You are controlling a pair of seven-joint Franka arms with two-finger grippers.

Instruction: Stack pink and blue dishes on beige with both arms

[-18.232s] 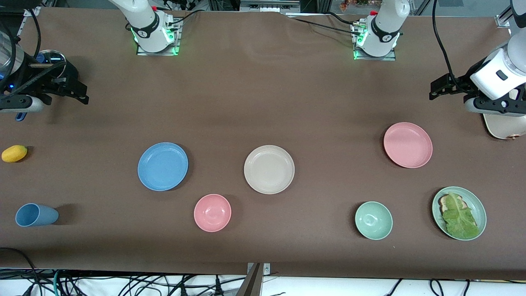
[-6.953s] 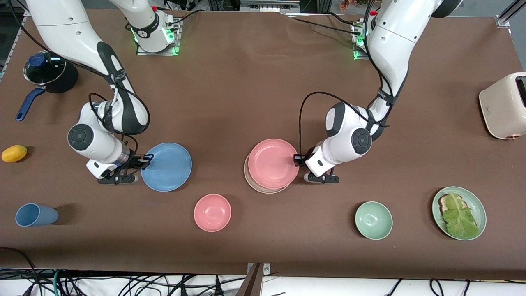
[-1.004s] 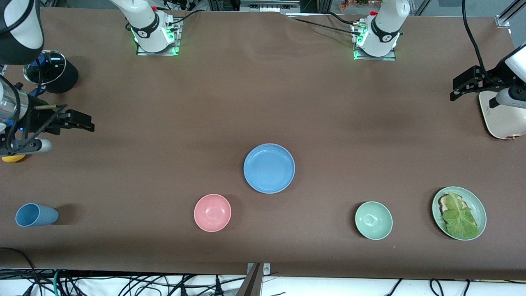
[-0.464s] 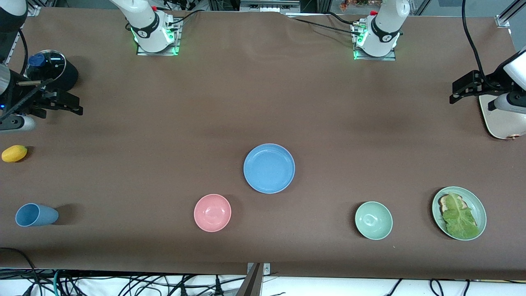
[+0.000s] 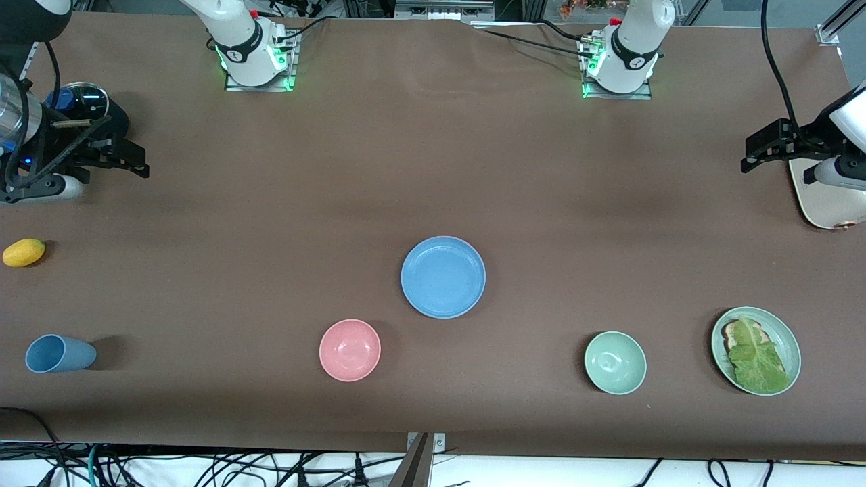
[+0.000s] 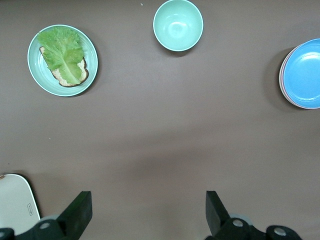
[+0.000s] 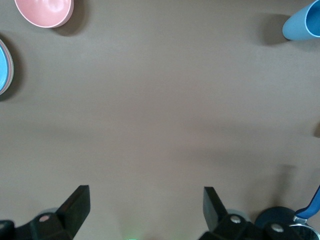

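Blue plate topping stack, seemingly.

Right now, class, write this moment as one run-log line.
stack: blue plate topmost, pink rim beneath | left claw: open, empty, by toaster | right claw: open, empty, by pot

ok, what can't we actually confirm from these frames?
- Beige plate: covered by the blue plate in the front view.
- Pink plate: only a rim sliver shows in the left wrist view.
- Toaster: cut by the front view's edge, partly under the left end effector.
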